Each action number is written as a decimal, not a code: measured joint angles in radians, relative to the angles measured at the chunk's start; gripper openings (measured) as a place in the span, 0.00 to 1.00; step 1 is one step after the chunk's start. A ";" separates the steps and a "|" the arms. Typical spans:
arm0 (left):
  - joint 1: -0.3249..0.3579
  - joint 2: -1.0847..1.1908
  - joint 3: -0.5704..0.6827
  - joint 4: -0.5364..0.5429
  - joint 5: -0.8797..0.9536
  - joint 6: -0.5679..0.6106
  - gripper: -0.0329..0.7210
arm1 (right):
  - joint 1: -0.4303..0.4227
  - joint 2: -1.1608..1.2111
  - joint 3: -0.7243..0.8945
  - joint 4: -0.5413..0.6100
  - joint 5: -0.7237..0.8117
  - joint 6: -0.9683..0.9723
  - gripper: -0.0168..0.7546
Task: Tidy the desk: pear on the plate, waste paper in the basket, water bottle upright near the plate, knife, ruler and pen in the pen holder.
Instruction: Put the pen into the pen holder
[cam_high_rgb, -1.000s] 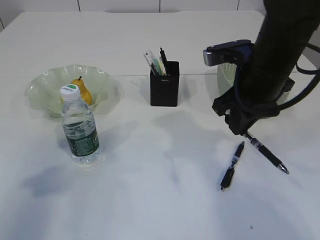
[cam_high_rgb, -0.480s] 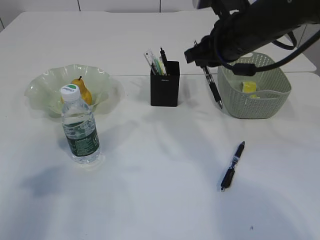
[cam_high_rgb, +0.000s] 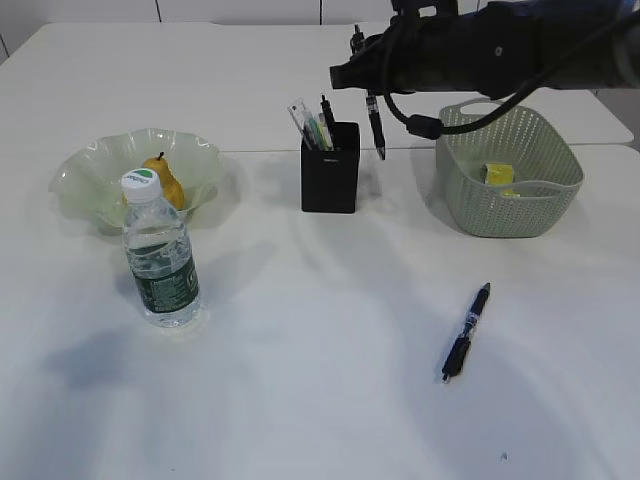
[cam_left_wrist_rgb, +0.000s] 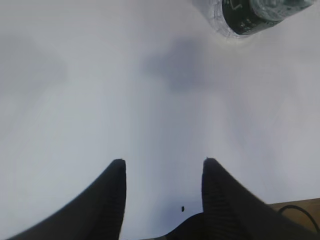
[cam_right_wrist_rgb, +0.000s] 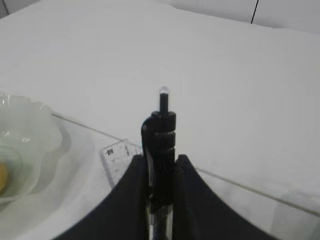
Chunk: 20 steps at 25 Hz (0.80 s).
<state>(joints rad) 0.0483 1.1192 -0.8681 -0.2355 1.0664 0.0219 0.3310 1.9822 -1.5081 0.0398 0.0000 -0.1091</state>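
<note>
My right gripper (cam_high_rgb: 368, 62) is shut on a black pen (cam_high_rgb: 376, 125) that hangs tip down, just right of and above the black pen holder (cam_high_rgb: 330, 180). In the right wrist view the pen (cam_right_wrist_rgb: 161, 130) stands between the jaws (cam_right_wrist_rgb: 160, 162). The holder contains the transparent ruler (cam_high_rgb: 303, 120) and other sticks. A second black pen (cam_high_rgb: 466, 332) lies on the table. The yellow pear (cam_high_rgb: 166, 180) sits in the pale-green plate (cam_high_rgb: 90, 165). The water bottle (cam_high_rgb: 158, 250) stands upright in front of the plate. Yellow waste paper (cam_high_rgb: 498, 175) lies in the green basket (cam_high_rgb: 505, 190). My left gripper (cam_left_wrist_rgb: 162, 165) is open and empty over the bare table.
The ruler's end (cam_right_wrist_rgb: 116, 152) and the plate's rim (cam_right_wrist_rgb: 25, 145) show in the right wrist view. The bottle's base (cam_left_wrist_rgb: 250, 17) shows at the top of the left wrist view. A seam in the tabletop runs behind the holder.
My right arm has lifted the pen from low over the table near the basket and carried it up and left to beside the pen holder. The other pen has not moved.
</note>
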 joint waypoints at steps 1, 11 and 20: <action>0.000 0.000 0.000 0.000 -0.004 0.000 0.51 | 0.000 0.030 -0.024 0.000 -0.022 0.000 0.14; 0.000 0.000 0.000 0.000 -0.020 0.000 0.51 | -0.002 0.208 -0.217 0.000 -0.135 0.026 0.14; 0.000 0.000 0.000 -0.002 -0.036 0.000 0.51 | -0.002 0.295 -0.255 0.000 -0.223 0.039 0.14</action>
<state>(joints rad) 0.0483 1.1192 -0.8681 -0.2374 1.0301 0.0219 0.3293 2.2773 -1.7632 0.0398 -0.2233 -0.0696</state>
